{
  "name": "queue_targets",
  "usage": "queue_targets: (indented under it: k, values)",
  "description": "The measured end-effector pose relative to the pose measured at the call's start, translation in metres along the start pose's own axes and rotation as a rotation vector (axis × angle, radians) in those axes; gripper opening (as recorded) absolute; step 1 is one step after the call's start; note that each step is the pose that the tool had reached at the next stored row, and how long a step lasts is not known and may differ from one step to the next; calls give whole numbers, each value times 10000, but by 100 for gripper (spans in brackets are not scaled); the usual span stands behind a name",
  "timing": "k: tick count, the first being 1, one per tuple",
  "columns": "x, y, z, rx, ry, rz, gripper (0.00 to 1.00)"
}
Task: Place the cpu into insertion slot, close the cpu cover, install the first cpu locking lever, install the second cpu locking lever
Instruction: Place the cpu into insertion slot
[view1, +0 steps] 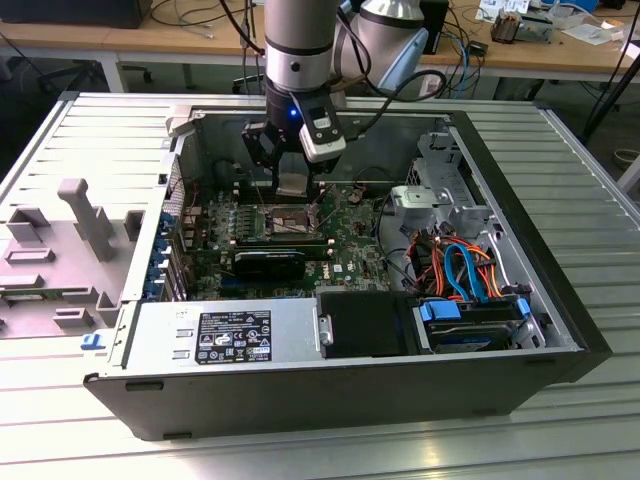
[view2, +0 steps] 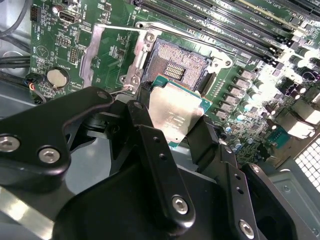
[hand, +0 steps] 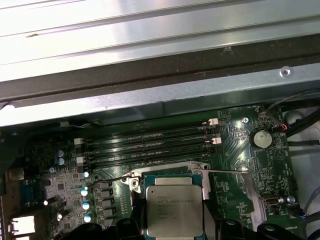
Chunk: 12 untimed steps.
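My gripper (view1: 293, 182) is shut on the cpu (view2: 175, 116), a flat square chip with a grey metal top, its edges clamped between two black fingers (view2: 150, 137). The chip hangs a little above the insertion slot (view2: 175, 67), whose dark pin field lies bare inside its silvery rim. In the first wrist view the cpu (hand: 174, 210) covers most of the slot. The cpu cover (view2: 92, 52), a thin silvery frame, is swung open beside the slot, and a thin wire lever (view2: 120, 26) runs along it. In the exterior view the insertion slot (view1: 285, 222) sits directly below the gripper.
Long memory slots (hand: 150, 145) run beside the socket, with a coin battery (hand: 261, 137) nearby. The case wall (hand: 160, 95) rises behind them. A power supply (view1: 225, 335), black fan shroud (view1: 365, 322) and drive with coloured cables (view1: 465, 280) fill the near side.
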<state>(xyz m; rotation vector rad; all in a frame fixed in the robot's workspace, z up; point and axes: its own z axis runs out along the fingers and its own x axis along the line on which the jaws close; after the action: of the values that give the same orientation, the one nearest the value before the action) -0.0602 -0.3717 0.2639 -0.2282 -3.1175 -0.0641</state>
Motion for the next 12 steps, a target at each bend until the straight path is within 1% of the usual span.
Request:
queue_targets:
  k: [12]
  values:
    - [-1, -1, 26, -1, -3, 77, 55]
